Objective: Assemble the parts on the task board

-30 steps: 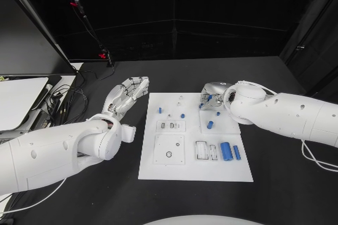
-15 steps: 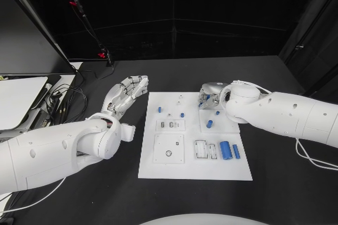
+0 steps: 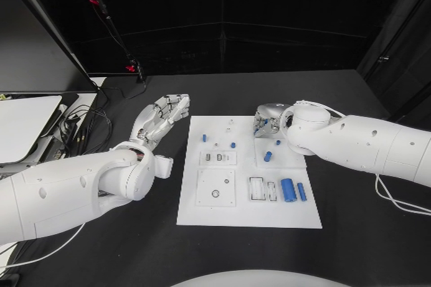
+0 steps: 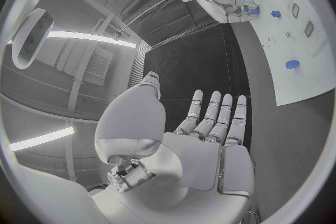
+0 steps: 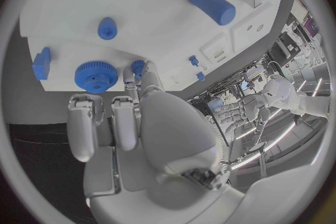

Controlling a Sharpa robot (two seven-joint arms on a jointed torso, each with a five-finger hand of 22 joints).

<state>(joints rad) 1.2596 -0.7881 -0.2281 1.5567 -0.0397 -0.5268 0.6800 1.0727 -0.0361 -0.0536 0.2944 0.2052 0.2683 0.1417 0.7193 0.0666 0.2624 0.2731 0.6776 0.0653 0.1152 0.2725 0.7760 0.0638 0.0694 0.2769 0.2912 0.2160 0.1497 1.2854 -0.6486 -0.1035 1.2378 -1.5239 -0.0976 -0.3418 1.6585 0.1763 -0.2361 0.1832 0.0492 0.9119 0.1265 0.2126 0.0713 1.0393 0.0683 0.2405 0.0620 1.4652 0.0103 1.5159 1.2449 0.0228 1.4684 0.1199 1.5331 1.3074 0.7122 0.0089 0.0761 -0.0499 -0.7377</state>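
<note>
Most parts (image 3: 288, 190) lie loose on the board (image 3: 249, 220) mid-desk, so assembly looks barely begun. The right hand (image 3: 266, 121) curls its fingers (image 5: 133, 75) at a far-edge gear (image 5: 94, 75); grip unclear. The left hand (image 3: 162, 117) hovers left, fingers straight, empty.

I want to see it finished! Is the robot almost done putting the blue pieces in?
Not nearly. Blue cylinders lie loose on the task board. The right robot hand is at the board's far edge beside a blue gear; whether it grips anything is unclear. The left robot hand is open, off the board.
</note>
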